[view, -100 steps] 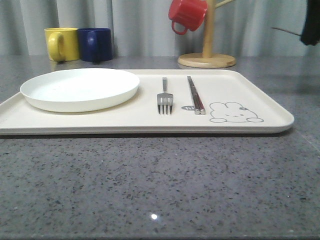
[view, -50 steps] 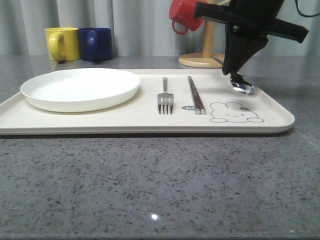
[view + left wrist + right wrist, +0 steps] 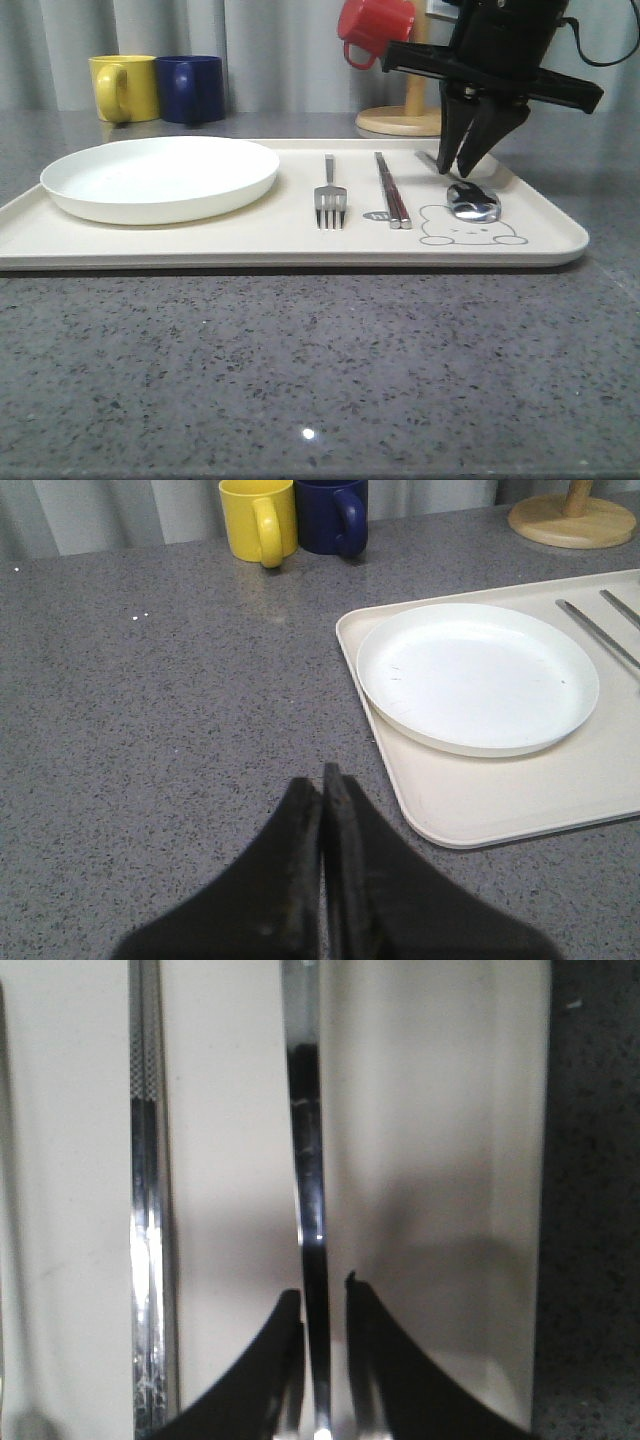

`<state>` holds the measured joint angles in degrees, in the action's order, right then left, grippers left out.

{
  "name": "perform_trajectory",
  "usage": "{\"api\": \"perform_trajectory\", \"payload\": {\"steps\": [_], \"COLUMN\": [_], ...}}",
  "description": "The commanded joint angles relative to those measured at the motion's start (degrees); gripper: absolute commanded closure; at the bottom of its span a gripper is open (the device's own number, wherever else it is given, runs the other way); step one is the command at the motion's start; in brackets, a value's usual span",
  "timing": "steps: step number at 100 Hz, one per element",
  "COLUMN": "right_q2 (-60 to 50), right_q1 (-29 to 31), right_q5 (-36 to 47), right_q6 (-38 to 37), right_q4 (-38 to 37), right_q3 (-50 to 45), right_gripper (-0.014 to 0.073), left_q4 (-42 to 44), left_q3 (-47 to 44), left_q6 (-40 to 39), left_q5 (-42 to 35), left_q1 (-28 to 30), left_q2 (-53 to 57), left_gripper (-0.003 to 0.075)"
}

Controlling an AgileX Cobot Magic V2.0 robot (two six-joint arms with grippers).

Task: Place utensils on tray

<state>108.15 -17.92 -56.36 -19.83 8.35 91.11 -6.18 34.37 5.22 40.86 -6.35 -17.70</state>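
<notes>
The cream tray (image 3: 250, 235) holds a fork (image 3: 329, 195), a pair of chopsticks (image 3: 391, 190) and a spoon (image 3: 473, 201), side by side. The spoon's bowl rests on the rabbit drawing, to the right of the chopsticks. My right gripper (image 3: 460, 168) points down over the spoon's handle. In the right wrist view this gripper (image 3: 323, 1295) is open a little, straddling the handle (image 3: 305, 1160), with a gap on one side; the chopsticks (image 3: 145, 1210) lie beside it. My left gripper (image 3: 322, 780) is shut on nothing, above bare counter left of the tray (image 3: 480, 800).
A round white plate (image 3: 160, 177) takes up the tray's left half. Behind the tray stand a yellow mug (image 3: 123, 87), a blue mug (image 3: 190, 88) and a wooden mug stand (image 3: 410, 120) with a red mug (image 3: 374, 28) hanging on it. Grey counter stretches in front.
My right arm came in from the upper right carrying the spoon and lowered it. The spoon now lies on the tray, and the jaws stand slightly apart around its handle.
</notes>
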Motion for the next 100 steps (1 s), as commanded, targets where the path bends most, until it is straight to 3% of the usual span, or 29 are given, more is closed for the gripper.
{"api": "perform_trajectory", "payload": {"steps": [1, 9, 27, 34, 50, 76, 100], "right_q2": [-3.13, -3.24, -5.67, -7.6, -12.54, -19.05, -26.58], "right_q1": [0.12, 0.12, 0.12, 0.12, 0.23, 0.68, 0.96], "right_q5": [2.12, 2.7, 2.95, 3.08, 1.5, -0.46, 2.2], "right_q6": [-0.15, -0.15, -0.15, -0.15, -0.1, -0.1, -0.1], "right_q4": [-0.24, -0.28, -2.7, -4.15, -8.35, -11.14, -11.6], "right_q3": [1.66, 1.66, 1.66, 1.66, 1.66, -0.38, -9.09], "right_gripper": [0.0301, 0.0245, 0.0268, 0.0359, 0.0666, 0.0655, 0.0655], "left_q4": [-0.36, -0.36, -0.36, -0.36, -0.36, -0.36, -0.36], "left_q3": [1.35, 1.35, 1.35, 1.35, 1.35, 1.35, 1.35], "left_q6": [-0.47, -0.47, -0.47, -0.47, -0.47, -0.47, -0.47], "left_q5": [-4.26, -4.26, -4.26, -4.26, -4.26, -4.26, -4.26], "left_q1": [-0.33, -0.33, -0.33, -0.33, -0.33, -0.33, -0.33], "left_q2": [-0.59, -0.59, -0.59, -0.59, -0.59, -0.59, -0.59], "left_gripper": [0.0739, 0.0739, 0.0739, 0.0739, 0.0739, 0.0739, 0.0739]}}
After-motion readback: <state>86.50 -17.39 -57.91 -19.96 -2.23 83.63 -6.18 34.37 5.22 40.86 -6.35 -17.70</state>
